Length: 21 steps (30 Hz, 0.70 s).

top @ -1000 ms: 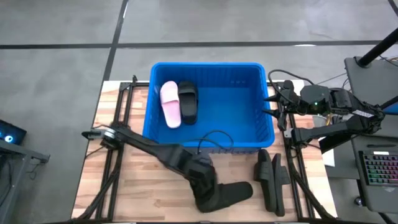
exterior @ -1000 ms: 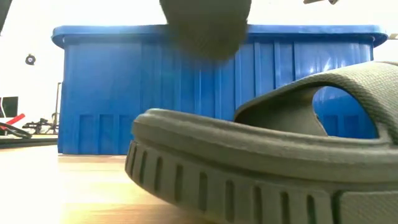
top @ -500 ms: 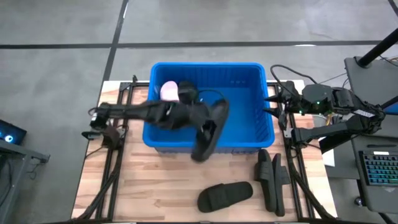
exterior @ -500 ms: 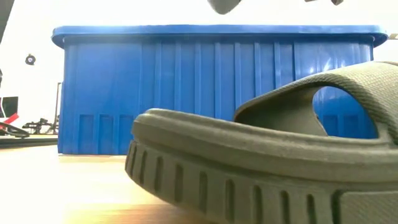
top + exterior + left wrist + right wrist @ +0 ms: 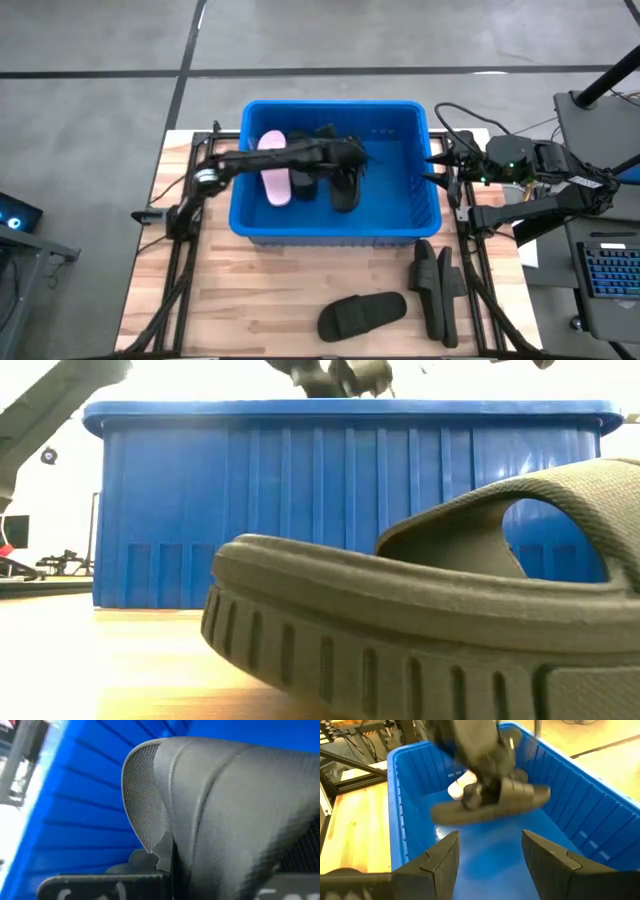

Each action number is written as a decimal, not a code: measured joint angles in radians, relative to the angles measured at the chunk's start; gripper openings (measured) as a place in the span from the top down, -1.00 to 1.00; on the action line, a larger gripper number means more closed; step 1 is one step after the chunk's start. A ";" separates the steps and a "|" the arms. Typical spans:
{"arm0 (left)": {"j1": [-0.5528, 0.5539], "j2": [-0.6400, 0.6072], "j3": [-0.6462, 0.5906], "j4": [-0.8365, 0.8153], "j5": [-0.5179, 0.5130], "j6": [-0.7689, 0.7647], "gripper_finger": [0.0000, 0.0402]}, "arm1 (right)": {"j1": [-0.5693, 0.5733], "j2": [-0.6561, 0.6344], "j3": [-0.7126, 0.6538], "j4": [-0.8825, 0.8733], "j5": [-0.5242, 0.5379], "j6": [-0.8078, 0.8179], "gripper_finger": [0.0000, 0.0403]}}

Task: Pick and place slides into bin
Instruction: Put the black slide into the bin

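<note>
My left gripper (image 5: 346, 160) reaches into the blue bin (image 5: 330, 104) and is shut on a black slide (image 5: 345, 192), which also shows in the right wrist view (image 5: 525, 801). A pale pink slide (image 5: 272, 168) and a black slide (image 5: 302, 172) lie on the bin floor at its left. My right gripper (image 5: 437, 168) waits open and empty by the bin's right rim. Another black slide (image 5: 362, 315) lies flat on the table in front of the bin. My left gripper holds the black slide around its strap region (image 5: 165, 795), about mid-length (image 5: 490, 795). The fingers come from above, pointing down into the bin. The slide sits roughly level below them, its length running near to far, and appears clear of the bin floor.
Two black slides (image 5: 435, 290) stand on edge side by side at the table's near right. The slide on the table fills the low view (image 5: 450, 630) in front of the bin wall (image 5: 300, 500). Free bin floor lies to the right (image 5: 395, 180).
My left gripper has gone up from the table's near part, toward the far edge, over the bin's near wall and down into the bin, carrying a black slide. The slide is lifted clear of the table and now sits inside the bin.
</note>
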State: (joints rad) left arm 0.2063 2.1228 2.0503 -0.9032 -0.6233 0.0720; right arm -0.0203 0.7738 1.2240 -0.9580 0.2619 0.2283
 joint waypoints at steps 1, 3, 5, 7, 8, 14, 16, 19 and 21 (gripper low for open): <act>0.003 0.027 0.000 0.012 -0.021 0.024 0.99 | 0.000 0.000 0.000 0.002 0.000 0.000 -0.01; 0.009 0.077 0.006 0.025 -0.053 0.076 0.99 | 0.000 0.000 0.000 0.003 0.000 0.000 -0.01; 0.015 0.109 0.011 0.044 -0.064 0.116 0.99 | 0.000 0.000 0.000 0.005 0.000 -0.001 -0.01; 0.021 0.132 0.012 0.059 -0.068 0.134 0.99 | 0.000 0.000 0.000 0.005 0.000 -0.001 -0.01; 0.025 0.139 0.010 0.068 -0.068 0.135 0.99 | 0.000 0.000 0.000 0.006 0.000 -0.001 -0.01; 0.057 0.173 0.003 0.077 -0.062 0.215 0.99 | 0.000 0.000 0.000 0.006 0.000 -0.001 -0.01; 0.071 0.178 0.003 0.084 -0.065 0.227 0.99 | 0.000 0.000 0.000 0.006 0.000 -0.001 -0.01; 0.092 0.185 0.001 0.093 -0.066 0.225 0.99 | 0.000 0.000 0.000 0.006 0.000 -0.001 -0.01; 0.104 0.190 0.001 0.117 -0.068 0.223 0.99 | 0.000 0.000 0.000 0.006 0.000 -0.002 -0.01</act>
State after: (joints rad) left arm 0.3103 2.3124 2.0514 -0.7860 -0.6914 0.2951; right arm -0.0204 0.7738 1.2240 -0.9520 0.2623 0.2264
